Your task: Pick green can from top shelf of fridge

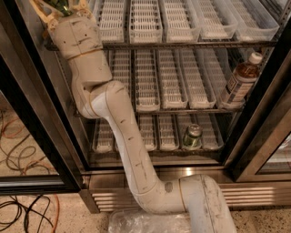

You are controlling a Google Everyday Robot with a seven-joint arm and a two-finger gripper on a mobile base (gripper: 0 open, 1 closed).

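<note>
Your cream two-finger gripper (pixel 58 6) is up at the far left of the top wire shelf (pixel 191 44), clenched around the dark green slim can (pixel 61 5) between its fingers.

The pincer (pixel 59 7) is seen at the upper left of the frame, at the left end of the top shelf (pixel 191 44) of the fridge (pixel 182 173), with the green can (pixel 60 5) between its fingers. On the middle rack (pixel 182 109), a bottle (pixel 240 81) is placed at the far right. On the lowest rack (pixel 154 148), a squat can (pixel 192 136) is set right of centre, while cables (pixel 20 205) are spread over the floor at lower left.
</note>
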